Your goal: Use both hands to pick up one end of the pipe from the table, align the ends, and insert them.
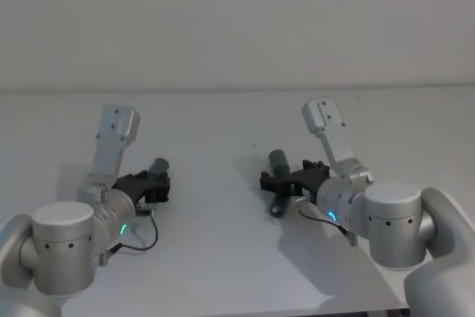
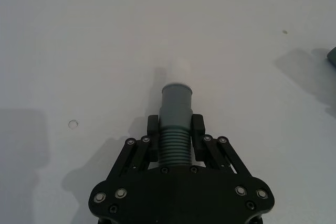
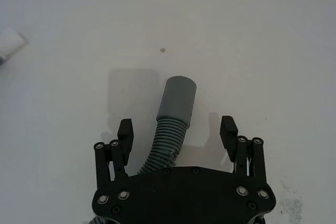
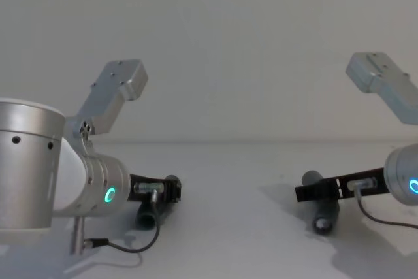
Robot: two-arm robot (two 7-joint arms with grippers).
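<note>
My left gripper (image 2: 175, 136) pinches the ribs of one hose piece (image 2: 176, 106), right gripper (image 3: 177, 127) gapes astride the other hose piece (image 3: 167, 142) on the table (image 3: 262, 51): grasping step; next I close right, lift, align cuffs (image 3: 177, 95).

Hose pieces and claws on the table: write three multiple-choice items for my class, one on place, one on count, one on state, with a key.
1. Where does the left claw hold the left hose piece? A on the ribs behind its cuff; B on the smooth cuff; C on a white tip.
2. How many hose pieces show in the head view? A one; B two; C four.
3. How is the right claw? A shut on the right hose piece; B open, hose piece between its fingers; C open, away from any hose.
Key: 1 A, the left fingers pinch the ribs. 2 B, one at each claw. 3 B, both fingers stand clear of the hose.
</note>
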